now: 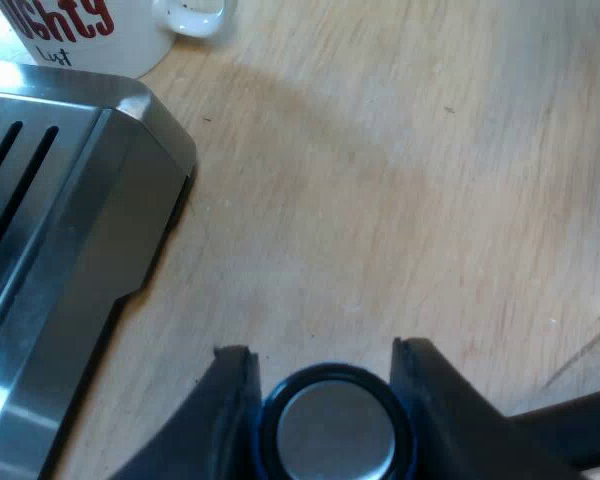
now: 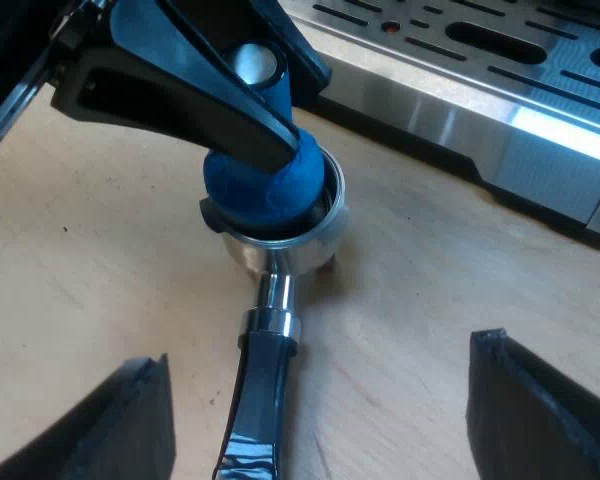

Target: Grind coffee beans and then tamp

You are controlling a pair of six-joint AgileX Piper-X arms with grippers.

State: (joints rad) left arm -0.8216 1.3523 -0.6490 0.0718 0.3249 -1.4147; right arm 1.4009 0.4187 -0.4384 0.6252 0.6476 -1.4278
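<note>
A blue tamper [image 1: 335,430] with a shiny metal top sits between the fingers of my left gripper [image 1: 325,362], which is shut on it. In the right wrist view the tamper [image 2: 265,195] stands in the basket of the metal holder [image 2: 320,235], which rests on the wooden table with its handle [image 2: 265,390] pointing towards the camera. The left gripper [image 2: 280,110] grips the tamper from above. My right gripper [image 2: 320,400] is open over the handle, one finger on each side and well apart from it.
The espresso machine's steel drip tray [image 1: 40,230] with slotted grille [image 2: 460,50] stands close beside the holder. A white mug [image 1: 90,30] with red lettering stands by the tray's corner. Bare wooden tabletop [image 1: 430,200] spreads beyond the tamper.
</note>
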